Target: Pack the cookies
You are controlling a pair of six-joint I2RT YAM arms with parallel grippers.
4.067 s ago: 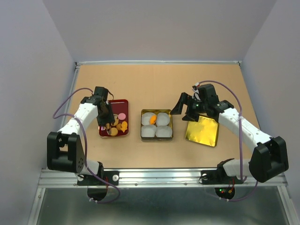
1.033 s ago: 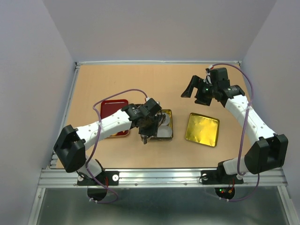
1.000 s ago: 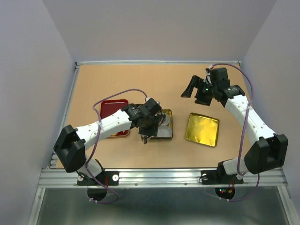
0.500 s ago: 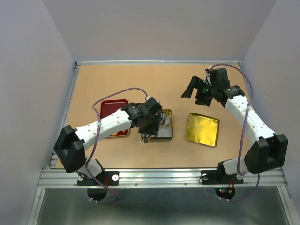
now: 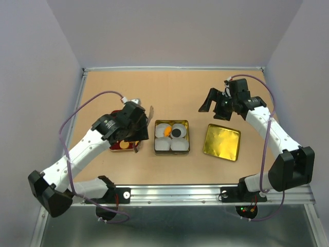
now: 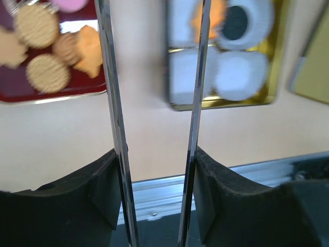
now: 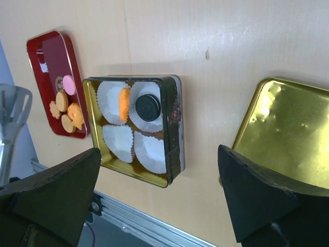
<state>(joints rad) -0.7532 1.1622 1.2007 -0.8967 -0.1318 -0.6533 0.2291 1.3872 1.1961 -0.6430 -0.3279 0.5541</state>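
Currently left gripper [image 6: 152,20] and right gripper [image 7: 158,150] both gape wide, empty. I'd centre the left over one cookie [image 6: 41,74] in the tray [image 6: 15,90], upper left — then close gently.

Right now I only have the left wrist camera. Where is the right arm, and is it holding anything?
Observer: The right end effector is open and empty, raised over the table's right side.
Operator: How does the lid lie?
Observer: The gold lid lies inside up on the table, a gap from the tin.
Operator: Cookies left on the tray?
Observer: The cookies cluster in the red tray's near half, the pink cookie farthest back.
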